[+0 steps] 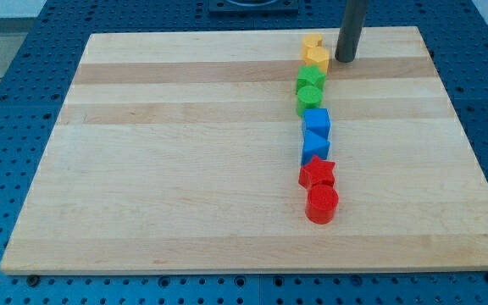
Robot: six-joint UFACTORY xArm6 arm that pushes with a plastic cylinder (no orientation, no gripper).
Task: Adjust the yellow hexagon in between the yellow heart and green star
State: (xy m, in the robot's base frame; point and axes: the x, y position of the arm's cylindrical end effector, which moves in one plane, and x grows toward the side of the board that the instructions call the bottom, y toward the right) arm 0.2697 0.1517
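The blocks stand in a line running down the board. At the view's top is the yellow heart (312, 42), with the yellow hexagon (318, 59) touching it just below. The green star (310, 80) sits right under the hexagon. My tip (345, 58) is just to the view's right of the yellow hexagon, a small gap apart.
Below the green star come a green round block (309, 101), a blue block (317, 122), a second blue block (314, 145), a red star (318, 173) and a red cylinder (321, 204). The wooden board (185, 169) lies on a blue perforated table.
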